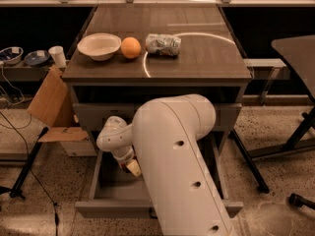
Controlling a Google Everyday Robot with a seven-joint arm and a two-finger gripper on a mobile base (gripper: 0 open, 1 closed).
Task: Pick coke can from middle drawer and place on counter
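Note:
The middle drawer point(106, 181) is pulled open below the counter point(197, 58), and its grey inside shows on the left. My white arm point(177, 156) reaches down into it. My gripper point(131, 167) is low inside the drawer, near its left middle, under the white wrist point(114, 137). The coke can is hidden behind my arm and wrist.
On the counter are a white bowl point(99, 45), an orange point(130, 47) and a silvery packet point(163, 44). A cardboard box point(51, 107) and a black stand point(27, 166) are at the left. A dark table point(298, 53) with legs is at the right.

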